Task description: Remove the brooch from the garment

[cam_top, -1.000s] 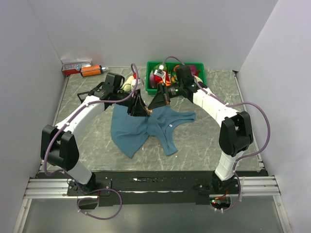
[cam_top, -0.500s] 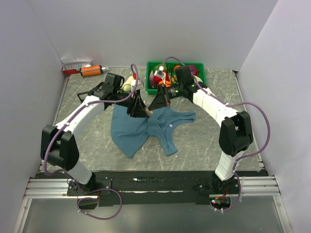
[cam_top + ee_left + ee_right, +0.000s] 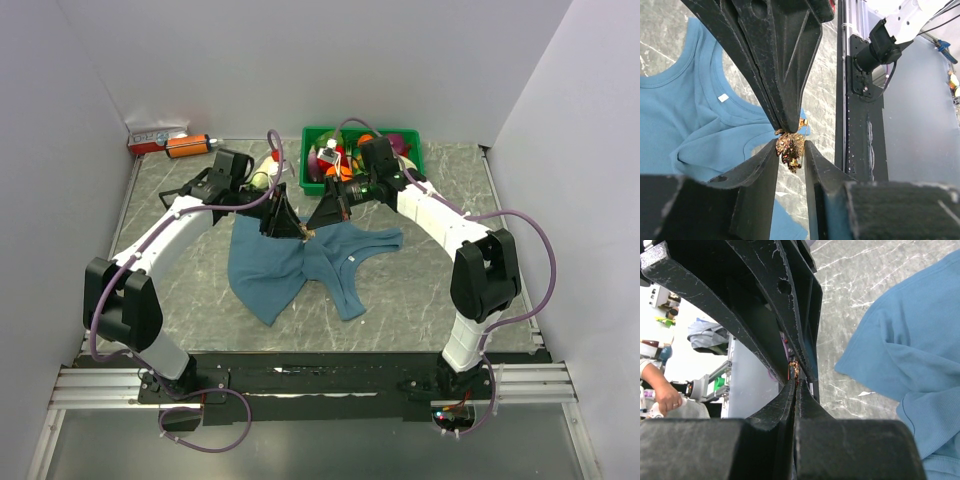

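Note:
The teal-blue garment (image 3: pixel 290 270) lies spread on the table, with its white neck label (image 3: pixel 353 260) showing. My two grippers meet just above its upper edge. The small golden, reddish brooch (image 3: pixel 789 149) sits between the tips of my left gripper (image 3: pixel 791 145), whose jaws stand close on either side of it. My right gripper (image 3: pixel 788 125) comes in from the other side and pinches the brooch's top. In the right wrist view my right gripper (image 3: pixel 796 380) is shut, with a glint of the brooch (image 3: pixel 795 369) at its tips. The garment (image 3: pixel 910 350) lies below.
A green bin (image 3: pixel 312 135) full of mixed small items stands at the back, behind my right arm. An orange bottle (image 3: pixel 187 146) and a small box (image 3: pixel 155 135) lie at the back left corner. White walls close in both sides.

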You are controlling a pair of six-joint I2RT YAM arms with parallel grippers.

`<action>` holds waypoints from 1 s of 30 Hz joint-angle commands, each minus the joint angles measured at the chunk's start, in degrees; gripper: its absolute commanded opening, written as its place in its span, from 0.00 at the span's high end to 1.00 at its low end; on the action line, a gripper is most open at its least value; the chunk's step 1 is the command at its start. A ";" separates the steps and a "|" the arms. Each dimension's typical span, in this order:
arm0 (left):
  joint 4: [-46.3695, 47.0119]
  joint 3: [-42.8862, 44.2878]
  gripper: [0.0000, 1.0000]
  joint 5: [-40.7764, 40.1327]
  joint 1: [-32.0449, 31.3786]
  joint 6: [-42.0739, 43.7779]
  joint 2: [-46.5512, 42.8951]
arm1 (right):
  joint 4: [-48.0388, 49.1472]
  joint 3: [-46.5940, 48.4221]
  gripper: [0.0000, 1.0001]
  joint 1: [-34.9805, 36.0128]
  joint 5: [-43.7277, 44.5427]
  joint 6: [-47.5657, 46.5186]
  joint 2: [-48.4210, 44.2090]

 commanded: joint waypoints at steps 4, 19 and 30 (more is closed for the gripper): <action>0.72 2.81 0.70 -1.29 0.08 1.37 -2.30 | -0.38 0.03 1.00 1.09 0.13 -1.51 -2.39; 3.79 1.32 0.78 -1.46 0.08 -2.41 -1.07 | -3.10 1.52 1.00 2.23 0.66 -5.20 -2.57; 4.24 0.62 0.82 -4.36 -0.01 -2.41 0.16 | -3.28 4.60 1.00 3.02 0.92 -5.73 -2.39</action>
